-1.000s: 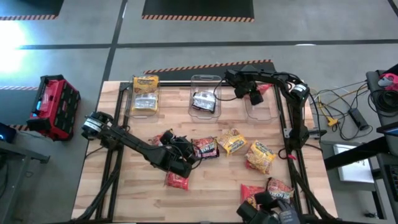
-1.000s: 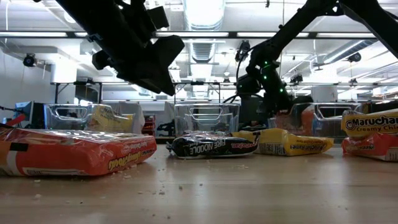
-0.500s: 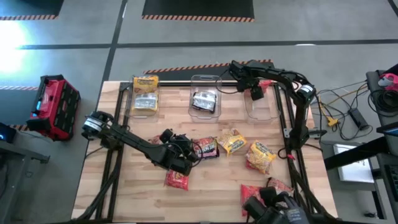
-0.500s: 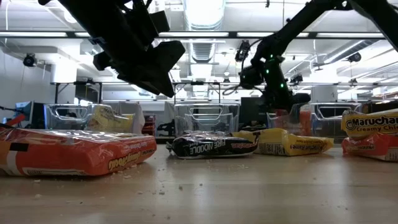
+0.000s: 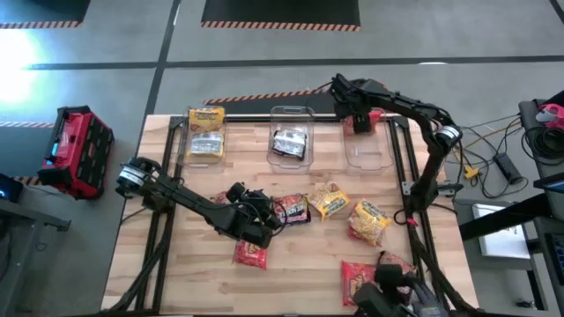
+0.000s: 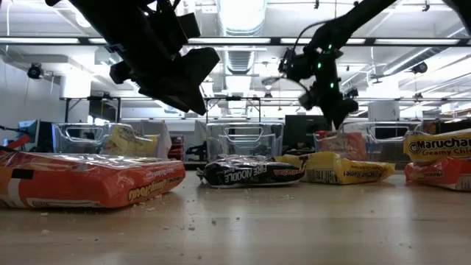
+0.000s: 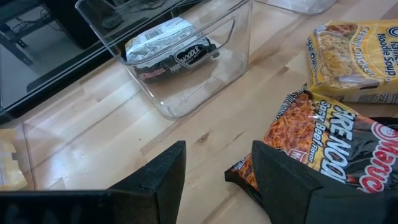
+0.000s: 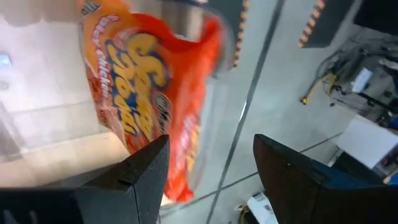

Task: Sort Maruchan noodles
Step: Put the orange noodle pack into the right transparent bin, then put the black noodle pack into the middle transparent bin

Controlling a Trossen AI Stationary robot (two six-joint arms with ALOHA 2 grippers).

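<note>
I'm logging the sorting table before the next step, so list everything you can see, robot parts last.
Clear bins: three, transparent, far edge of the table.
Yellow noodle packets: at least three; left bin, two loose mid-table.
Dark noodle packets: at least three; middle bin, one loose mid-table, one front right.
Red noodle packets: at least three; one at the right bin, two loose near the front.
Toolbox: one, red and black, floor left of table.
Left pincer: open, beside the loose dark packet.
Right pincer: open, above the right bin.

high: straight down | low: table-level, across | wrists: close | shared: middle bin (image 5: 291, 136)
</note>
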